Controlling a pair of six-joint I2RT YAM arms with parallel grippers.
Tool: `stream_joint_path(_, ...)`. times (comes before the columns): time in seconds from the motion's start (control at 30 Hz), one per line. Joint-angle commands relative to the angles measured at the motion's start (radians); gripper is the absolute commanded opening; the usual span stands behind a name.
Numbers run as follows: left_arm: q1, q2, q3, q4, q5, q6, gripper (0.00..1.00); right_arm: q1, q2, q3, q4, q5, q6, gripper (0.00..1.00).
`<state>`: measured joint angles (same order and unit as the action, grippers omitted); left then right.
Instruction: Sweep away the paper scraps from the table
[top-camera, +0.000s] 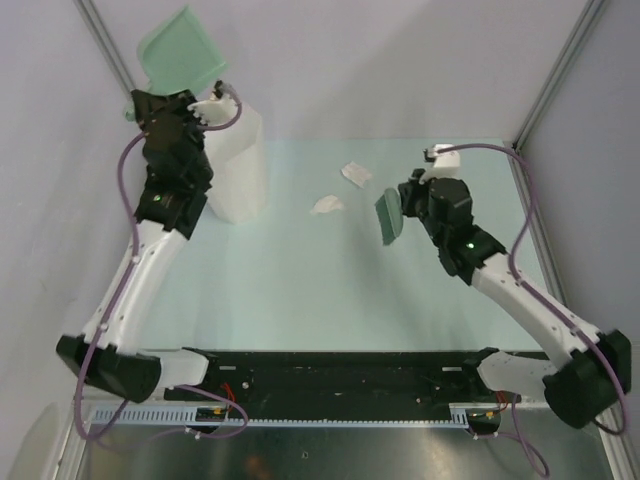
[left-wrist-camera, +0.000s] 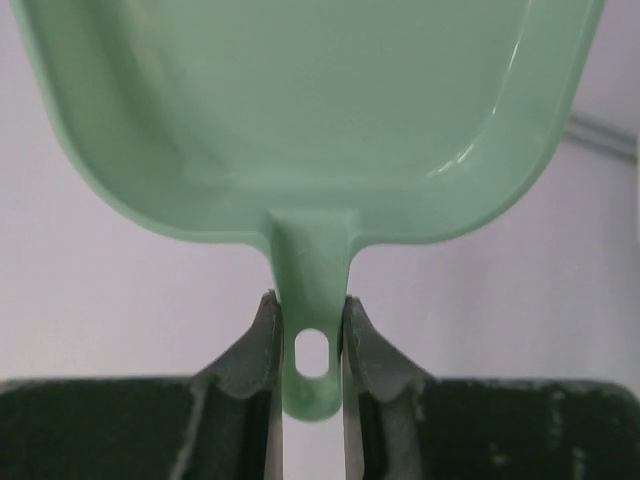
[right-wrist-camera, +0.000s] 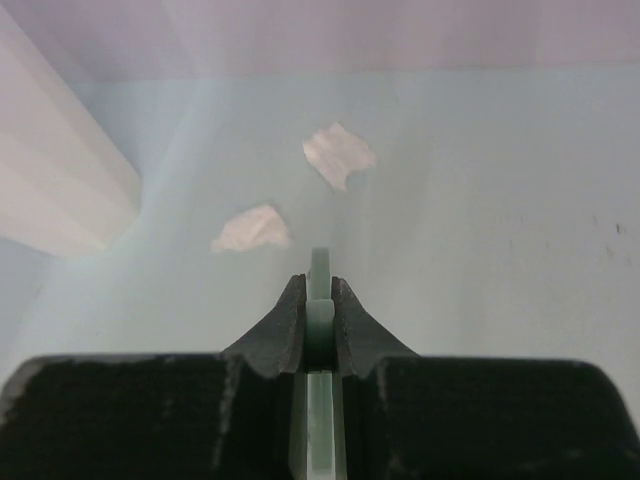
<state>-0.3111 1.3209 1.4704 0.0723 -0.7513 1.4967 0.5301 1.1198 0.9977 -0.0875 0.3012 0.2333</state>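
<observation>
Two crumpled white paper scraps lie on the mint-green table, one left of the other; both show in the right wrist view. My left gripper is shut on the handle of a green dustpan, raised high above the white bin; the pan fills the left wrist view. My right gripper is shut on a thin green brush, seen edge-on in its wrist view, just right of the scraps.
A tall white faceted bin stands at the table's back left, under the left arm; it shows at the left of the right wrist view. Grey walls and metal rails edge the table. A black rail runs along the front.
</observation>
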Motion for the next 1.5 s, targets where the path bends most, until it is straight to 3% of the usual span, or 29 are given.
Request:
stream_joint_path(0.0,-0.006,-0.112,0.079,-0.332,0.173,-0.438,0.0,0.062,0.162,0.009,0.467,-0.005,-0.226,0.0)
stream_joint_path(0.13,-0.005,-0.134,0.126,-0.602,0.343,-0.669,0.0,0.16,0.383,0.015,0.767,0.0,-0.819,0.0)
stream_joint_path(0.3,0.023,-0.173,0.114,-0.894,0.664,-0.891,0.0,0.206,0.647,0.155,0.867,-0.086,-1.166,0.0)
stream_joint_path(0.4,0.078,-0.204,0.044,-0.966,0.783,-0.94,0.0,0.192,0.759,0.212,0.88,-0.186,-1.209,0.0)
stream_joint_path(0.53,0.124,-0.239,-0.071,-0.997,0.79,-0.935,0.0,0.185,0.836,0.249,0.89,-0.341,-1.278,0.0)
stream_joint_path(0.77,0.158,-0.252,-0.209,-1.02,0.753,-0.894,0.0,0.192,0.876,0.297,0.53,-0.553,-1.373,0.0)
stream_joint_path(1.1,0.156,-0.226,-0.254,-1.022,0.695,-0.84,0.0,0.237,0.793,0.285,0.076,-0.539,-1.385,0.0)
stream_joint_path(1.33,0.104,-0.201,-0.35,-1.036,0.715,-0.796,0.0,0.356,0.525,0.06,0.045,-0.573,-1.241,0.0)
stream_joint_path(1.47,0.035,-0.184,-0.392,-1.045,0.734,-0.787,0.0,0.455,0.41,-0.007,-0.031,-0.415,-1.183,0.0)
